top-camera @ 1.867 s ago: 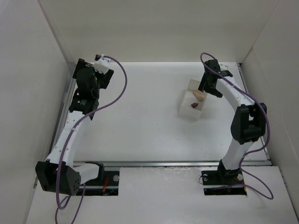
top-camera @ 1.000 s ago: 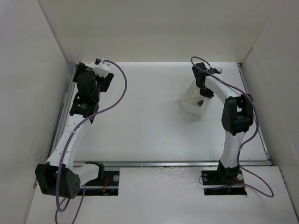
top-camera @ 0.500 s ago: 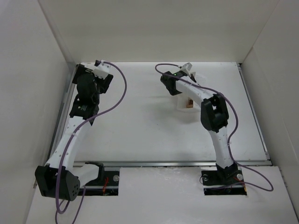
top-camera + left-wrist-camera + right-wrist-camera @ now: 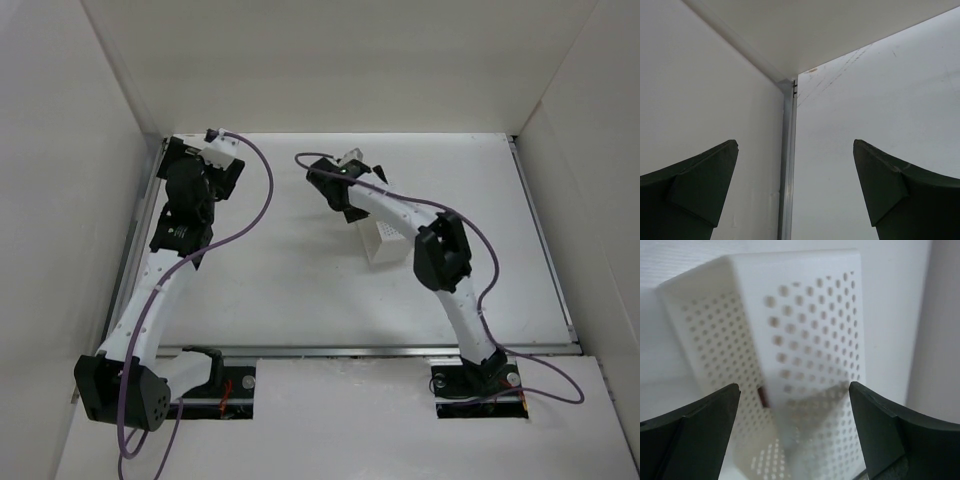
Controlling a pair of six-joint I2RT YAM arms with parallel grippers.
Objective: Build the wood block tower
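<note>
White perforated plastic, blurred and close, fills the right wrist view: the box (image 4: 805, 315) stands tilted, one corner edge towards the camera, its walls pierced by even rows of small round holes. Since 1.9 s ago the right arm has swung from the far right to the table (image 4: 290, 280) centre, and the box (image 4: 383, 241) has shifted left and nearer with it, no longer showing its open top overhead. The dark reddish-brown block (image 4: 762, 396) shows as a sliver inside the box; tan blocks are not visible. The right gripper (image 4: 793, 386) is spread wide; contact with the box cannot be told. The left gripper (image 4: 795, 145), hardly moved, gapes empty at the corner rail (image 4: 786, 190).
</note>
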